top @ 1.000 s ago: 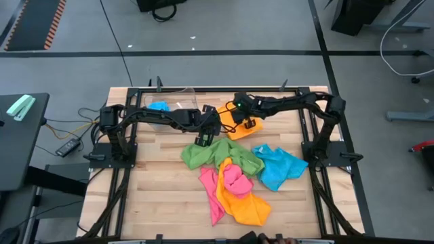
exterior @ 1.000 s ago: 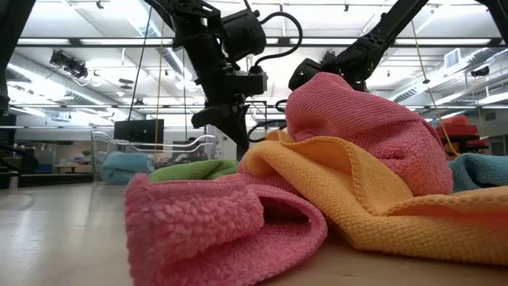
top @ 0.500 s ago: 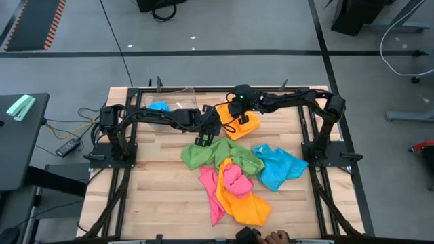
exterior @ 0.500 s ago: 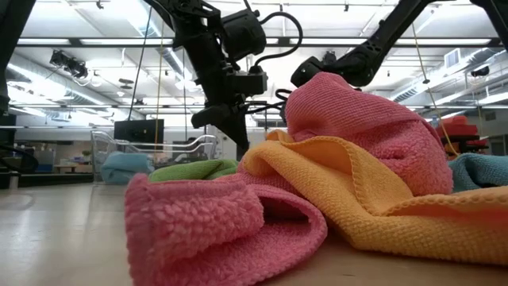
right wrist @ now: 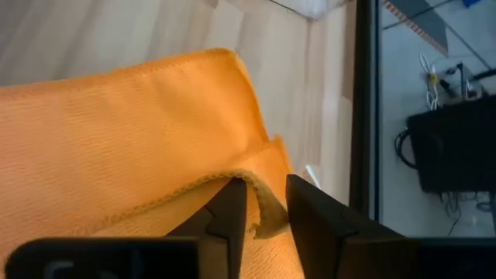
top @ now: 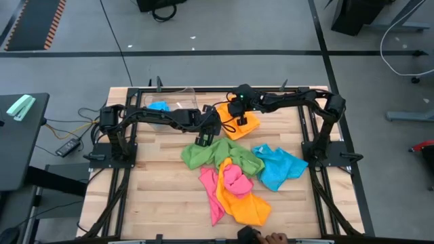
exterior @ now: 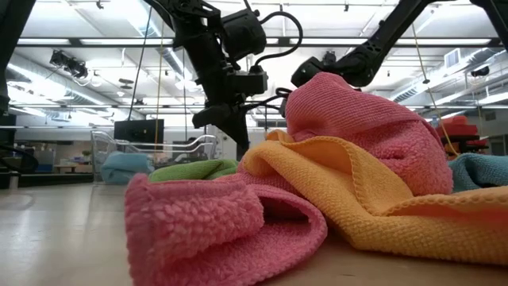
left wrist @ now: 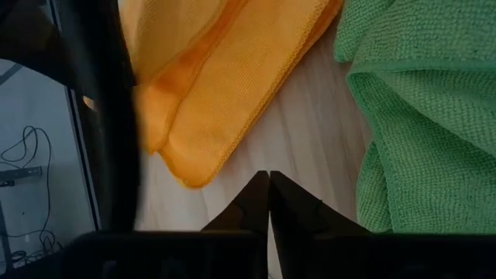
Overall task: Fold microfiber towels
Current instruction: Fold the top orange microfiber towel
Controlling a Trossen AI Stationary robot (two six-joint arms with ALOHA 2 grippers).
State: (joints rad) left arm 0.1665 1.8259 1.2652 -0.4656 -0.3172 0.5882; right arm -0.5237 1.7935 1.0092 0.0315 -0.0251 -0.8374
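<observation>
wood table [top: 156, 183] — left hand [left wrist: 268, 203] clenched, empty; right hand [right wrist: 263, 208] parted around orange towel [right wrist: 116, 132] edge.

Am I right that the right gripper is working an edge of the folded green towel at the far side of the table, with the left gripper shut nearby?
Not quite: the towel is orange, not green. The right wrist view shows the right gripper at the hem of the folded orange towel. The green towel lies nearer the table's middle, in the high view. The left gripper is shut, as you said.
</observation>
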